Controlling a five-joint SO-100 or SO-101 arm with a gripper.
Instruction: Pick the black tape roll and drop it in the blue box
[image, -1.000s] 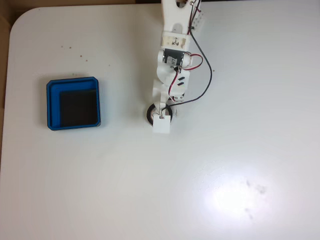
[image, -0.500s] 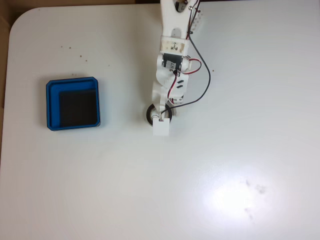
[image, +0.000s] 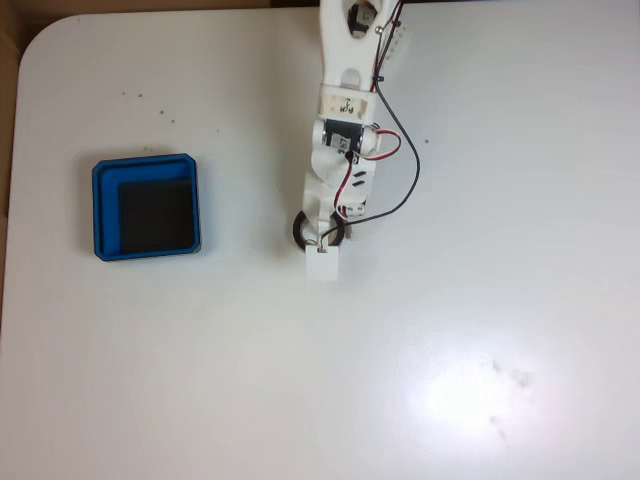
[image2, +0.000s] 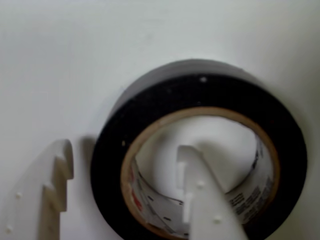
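From the fixed camera looking down, my white plastic arm (image: 345, 110) reaches from the top edge toward the middle of the white table (image: 480, 300), with red and black wires looping along its right side. My pincer (image: 322, 240) points down at a slant over the black tape roll (image: 300, 231), a small flat ring lying on the table; only its dark rim peeks out on the left and right of my wrist, the rest being covered by my own parts and by the small white block at my tip. The shallow square bright-blue box (image: 146, 206), with rounded corners and a black floor, sits well apart to the left in this view, flat on the table. A few dark specks dot the tabletop above the box. In the wrist view, the tape roll (image2: 150, 120) lies flat on the white surface, its black outer face wide and a tan inner band with printed lettering showing inside the ring. My pincer (image2: 122, 165) is spread apart astride the roll's wall: one white finger (image2: 205, 205) stands inside the hollow centre, and the other notched white finger (image2: 50, 195) stands outside, just beside the left rim. A gap remains on both sides, so I am not squeezing the roll.
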